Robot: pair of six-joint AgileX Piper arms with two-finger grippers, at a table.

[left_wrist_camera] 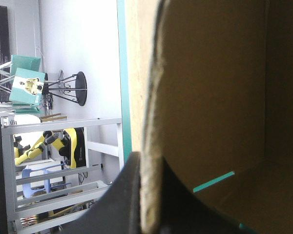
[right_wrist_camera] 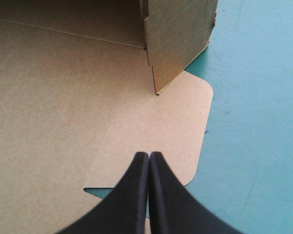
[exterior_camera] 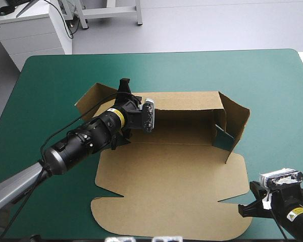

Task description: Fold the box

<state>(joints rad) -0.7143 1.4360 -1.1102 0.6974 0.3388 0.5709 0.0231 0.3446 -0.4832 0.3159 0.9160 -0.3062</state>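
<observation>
The brown box (exterior_camera: 166, 171) lies mid-table on the teal-green cover (exterior_camera: 50, 75). It is matte board; its round-cornered lid lies flat toward the near edge, and its far and right walls are raised. The left gripper (exterior_camera: 123, 86) pinches a raw, fibrous raised edge at the box's far-left corner. The right gripper (right_wrist_camera: 149, 155), fingers pressed into a pointed arch and holding nothing, is over the lid's notched near-right corner.

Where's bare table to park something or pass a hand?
Free: the teal-green cover beyond the box, and the strip between its raised right wall and the table's right edge. Crowded: the box's far-left corner, clamped by the left gripper; the right gripper sits at the near-right corner.
</observation>
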